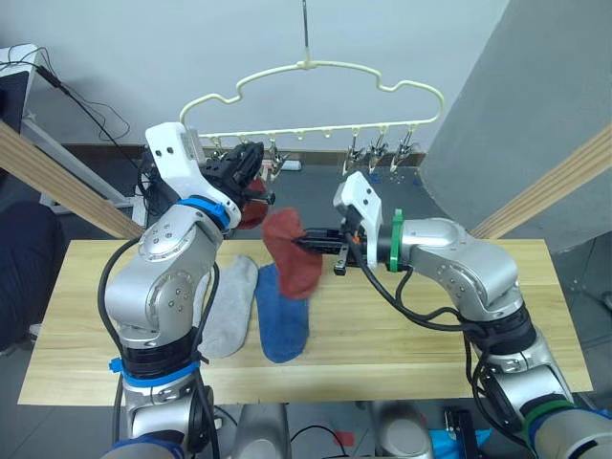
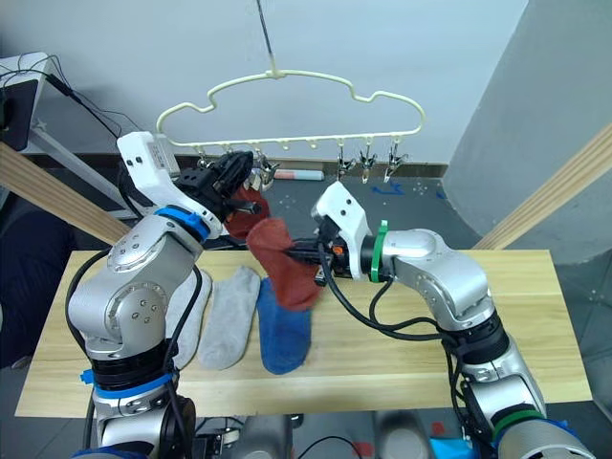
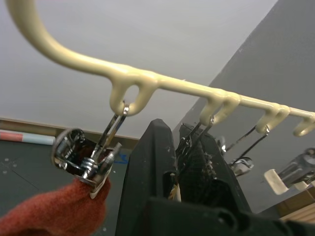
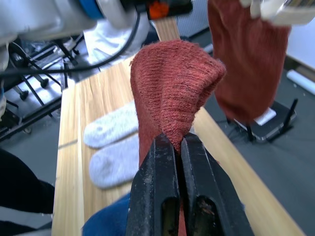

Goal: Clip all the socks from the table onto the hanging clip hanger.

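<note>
Right gripper pinches a rust red sock by its folded edge, held above the table just below the clip hanger. Left gripper has its fingers pressed on a silver clip (next to one already biting another red sock). The knit looks light, limp and droopy; best fed cuff-first into the clip. Two grey socks and a blue sock lie on the table.
</note>
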### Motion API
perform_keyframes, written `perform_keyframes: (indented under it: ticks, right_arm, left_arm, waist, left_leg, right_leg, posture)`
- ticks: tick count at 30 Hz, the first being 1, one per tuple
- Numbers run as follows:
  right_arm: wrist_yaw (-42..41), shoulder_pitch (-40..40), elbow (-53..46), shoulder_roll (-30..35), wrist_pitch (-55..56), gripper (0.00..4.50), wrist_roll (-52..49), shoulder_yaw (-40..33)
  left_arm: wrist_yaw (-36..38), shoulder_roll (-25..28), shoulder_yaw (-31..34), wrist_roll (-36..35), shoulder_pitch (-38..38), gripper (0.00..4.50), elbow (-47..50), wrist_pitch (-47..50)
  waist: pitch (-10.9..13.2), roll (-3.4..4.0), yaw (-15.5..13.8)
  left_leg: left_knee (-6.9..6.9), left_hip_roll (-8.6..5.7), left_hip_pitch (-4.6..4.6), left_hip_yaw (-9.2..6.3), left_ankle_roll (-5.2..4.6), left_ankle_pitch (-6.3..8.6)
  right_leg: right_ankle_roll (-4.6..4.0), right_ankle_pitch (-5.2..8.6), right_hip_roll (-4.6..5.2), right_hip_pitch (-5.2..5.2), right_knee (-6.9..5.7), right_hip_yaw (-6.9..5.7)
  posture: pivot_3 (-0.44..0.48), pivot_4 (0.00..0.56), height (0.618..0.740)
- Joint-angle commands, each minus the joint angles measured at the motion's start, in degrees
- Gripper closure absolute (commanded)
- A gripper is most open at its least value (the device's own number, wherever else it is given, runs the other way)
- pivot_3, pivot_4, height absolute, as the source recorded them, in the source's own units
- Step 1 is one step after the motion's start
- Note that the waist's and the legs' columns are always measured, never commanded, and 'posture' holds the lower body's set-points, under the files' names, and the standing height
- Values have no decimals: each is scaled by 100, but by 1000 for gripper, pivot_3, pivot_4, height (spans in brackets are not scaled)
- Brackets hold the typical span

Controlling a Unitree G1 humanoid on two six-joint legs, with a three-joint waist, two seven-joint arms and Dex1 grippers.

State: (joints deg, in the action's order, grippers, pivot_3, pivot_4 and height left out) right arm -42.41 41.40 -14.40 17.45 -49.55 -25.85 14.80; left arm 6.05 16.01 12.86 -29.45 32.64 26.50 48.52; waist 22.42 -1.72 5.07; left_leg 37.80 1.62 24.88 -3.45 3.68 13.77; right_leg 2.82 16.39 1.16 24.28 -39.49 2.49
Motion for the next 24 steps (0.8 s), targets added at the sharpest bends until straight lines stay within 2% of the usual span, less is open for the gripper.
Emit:
perform_keyframes:
  ticks: [1, 13, 24]
  right_arm:
    - [-48, 124, 162, -172, 322, 4475, 63, 75]
    - [-88, 407, 1164, -709, 990, 4475, 387, 188]
    - [-130, 560, 1597, -915, 1237, 4475, 481, 148]
  left_arm:
    - [41, 123, 109, -177, 55, 4312, 289, 88]
    - [-111, 245, 362, -787, 151, 4312, 485, 613]
    - [-251, 352, 471, -1106, 142, 4312, 619, 831]
  waist:
    - [0, 0, -11]
    - [0, 0, -27]
    - [0, 0, -41]
  left_leg:
    - [0, 0, 0, 0, 0, 0]
    - [0, 1, 0, 0, 4, -2]
    - [1, 2, 0, -1, 7, -4]
  right_leg:
    - [0, 0, 1, 0, 1, 0]
    - [-1, 0, 4, 1, -2, 0]
    - [-1, -1, 4, 2, -6, -1]
  posture:
    - [-110, 386, 740]
    - [-82, 376, 740]
    - [-51, 363, 740]
